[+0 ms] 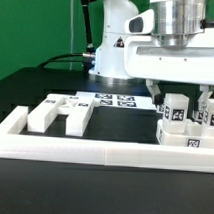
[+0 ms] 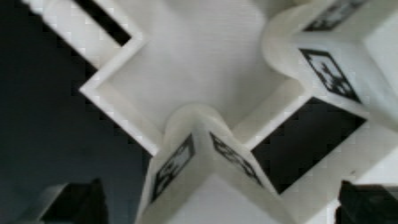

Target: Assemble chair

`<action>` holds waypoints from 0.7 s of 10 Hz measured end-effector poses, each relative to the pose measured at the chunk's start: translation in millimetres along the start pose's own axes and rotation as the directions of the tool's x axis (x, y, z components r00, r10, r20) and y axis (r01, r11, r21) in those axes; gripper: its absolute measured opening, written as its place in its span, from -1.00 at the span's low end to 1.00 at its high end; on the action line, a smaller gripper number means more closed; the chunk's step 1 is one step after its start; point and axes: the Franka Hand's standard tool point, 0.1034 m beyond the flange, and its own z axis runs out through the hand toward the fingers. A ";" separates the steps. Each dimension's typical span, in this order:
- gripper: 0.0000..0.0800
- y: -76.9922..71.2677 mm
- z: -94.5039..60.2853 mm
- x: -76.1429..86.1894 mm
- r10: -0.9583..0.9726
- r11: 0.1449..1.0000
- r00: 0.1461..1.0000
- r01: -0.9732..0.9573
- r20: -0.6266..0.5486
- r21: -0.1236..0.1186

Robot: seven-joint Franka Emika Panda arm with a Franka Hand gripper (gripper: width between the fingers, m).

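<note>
Border wall [image 1: 94,147] in front; behind it, chair parts [image 1: 179,120] stand between the spread-apart claw [image 1: 181,105].

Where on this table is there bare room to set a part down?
Bare black table lies between the loose white parts and the tagged chair pieces, behind the border wall. Another bare strip runs in front of that wall. Crowded at the exterior view's right, under the open tool.
</note>
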 end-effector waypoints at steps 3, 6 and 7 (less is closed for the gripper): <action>0.62 -2.3 -0.4 -2.2 -0.353 0.934 0.936 0.351 -0.015 -0.064; 0.62 2.8 -3.1 5.8 -0.576 0.816 0.817 0.574 -0.004 -0.069; 0.62 3.6 -3.1 6.3 -0.626 0.778 0.780 0.624 0.001 -0.070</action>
